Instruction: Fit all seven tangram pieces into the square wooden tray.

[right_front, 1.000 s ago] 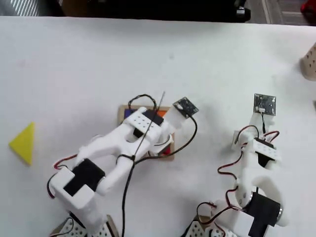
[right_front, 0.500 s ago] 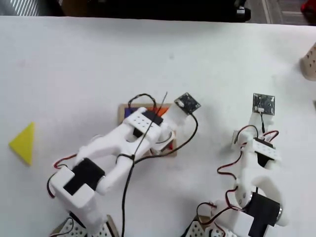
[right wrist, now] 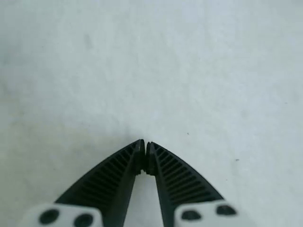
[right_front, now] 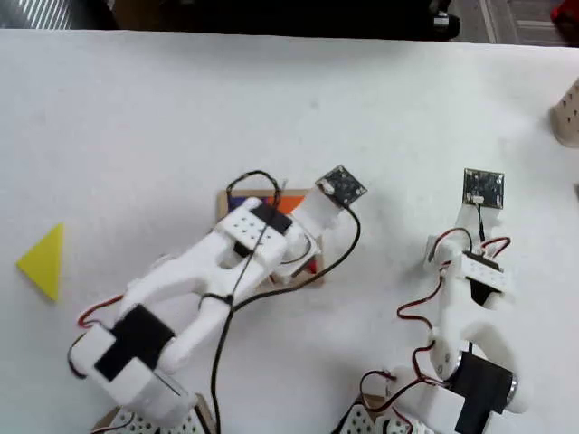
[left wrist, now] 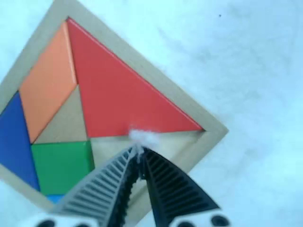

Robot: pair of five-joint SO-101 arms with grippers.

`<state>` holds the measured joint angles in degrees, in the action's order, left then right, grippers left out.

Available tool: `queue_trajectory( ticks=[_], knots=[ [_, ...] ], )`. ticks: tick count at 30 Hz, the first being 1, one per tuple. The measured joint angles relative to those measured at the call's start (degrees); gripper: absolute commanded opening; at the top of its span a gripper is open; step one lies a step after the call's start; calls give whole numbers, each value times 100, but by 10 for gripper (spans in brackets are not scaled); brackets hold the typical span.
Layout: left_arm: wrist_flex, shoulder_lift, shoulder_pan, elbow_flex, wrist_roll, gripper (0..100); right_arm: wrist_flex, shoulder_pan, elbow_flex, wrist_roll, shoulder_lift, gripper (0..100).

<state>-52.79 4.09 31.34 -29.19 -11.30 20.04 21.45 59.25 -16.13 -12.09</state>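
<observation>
- the left pincer [left wrist: 138,156] is closed on nothing, its tips over a bare wooden slot at one corner of the tray [left wrist: 214,128], just beside a short edge of the red triangle [left wrist: 123,94].
- in the tray there are also an orange piece [left wrist: 47,85], a blue piece [left wrist: 14,139] and a green square [left wrist: 61,163]; a small bare triangle of wood shows between them.
- the right pincer [right wrist: 145,156] is closed too and empty, above the white surface [right wrist: 189,56], apart from the tray.
- the yellow triangle [right_front: 43,260] lies flat on the surface, well apart from the tray, on the side away from the right arm.
</observation>
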Motion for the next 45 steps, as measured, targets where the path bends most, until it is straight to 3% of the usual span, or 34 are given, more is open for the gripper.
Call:
queue_trajectory(
  ticks=[5,14,25,30,37,42,45],
  knots=[
    [158,-835,-501,-563,0,24,-26,-35,0,0,0,21],
    [422,-1301,-2277,-659,9,24,-193,-26,0,0,0,21],
    [686,-1099,-2954,-677,-9,24,-193,-26,97,-18,0,21],
    [273,-1609,-4114,-695,-9,24,-193,-97,97,-237,0,21],
    [18,-1732,-6338,-958,-18,24,-193,-185,97,-448,0,21],
    [-97,-1732,-7297,-958,-1037,47,-193,-185,97,-457,0,21],
    [-281,-1732,-7420,-949,-1574,176,-193,-185,97,-457,0,21]
  ],
)
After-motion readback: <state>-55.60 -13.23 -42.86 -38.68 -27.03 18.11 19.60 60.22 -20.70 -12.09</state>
